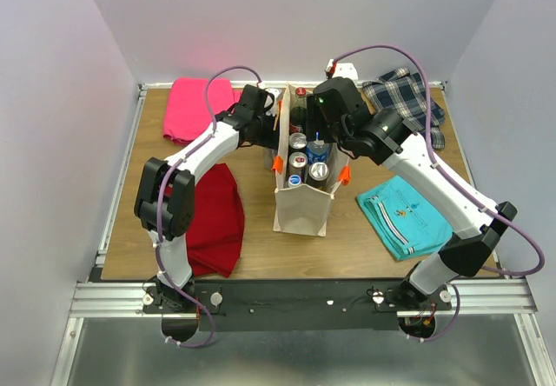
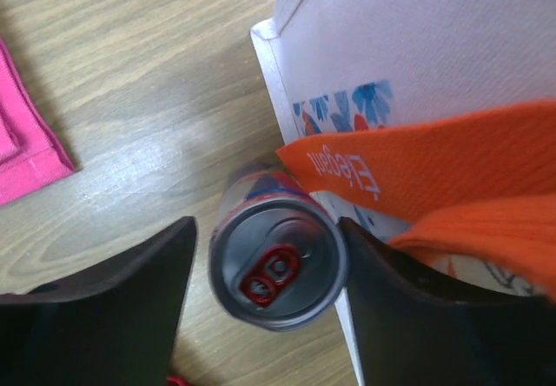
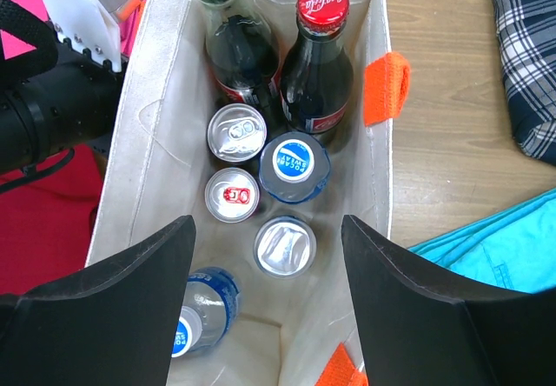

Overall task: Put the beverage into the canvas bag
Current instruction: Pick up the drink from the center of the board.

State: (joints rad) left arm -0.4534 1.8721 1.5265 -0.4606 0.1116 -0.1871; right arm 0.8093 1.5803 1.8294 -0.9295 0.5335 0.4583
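Note:
A silver-topped beverage can [image 2: 278, 269] with a red tab stands on the wooden table against the outside of the canvas bag [image 2: 417, 38], just under an orange handle strap [image 2: 434, 160]. My left gripper [image 2: 265, 229] straddles this can from above. One finger is beside the can's rim on the bag side, and a narrow gap shows at the other finger. The bag [image 1: 301, 212] stands upright mid-table. My right gripper [image 3: 268, 225] hangs open over the bag's mouth [image 3: 156, 143], above two cola bottles [image 3: 317, 64], several cans and blue-capped bottles.
A pink cloth [image 1: 193, 108] lies at the back left and a red cloth [image 1: 217, 216] at the front left. A plaid cloth [image 1: 408, 99] is at the back right, a teal cloth [image 1: 408, 212] to the right of the bag.

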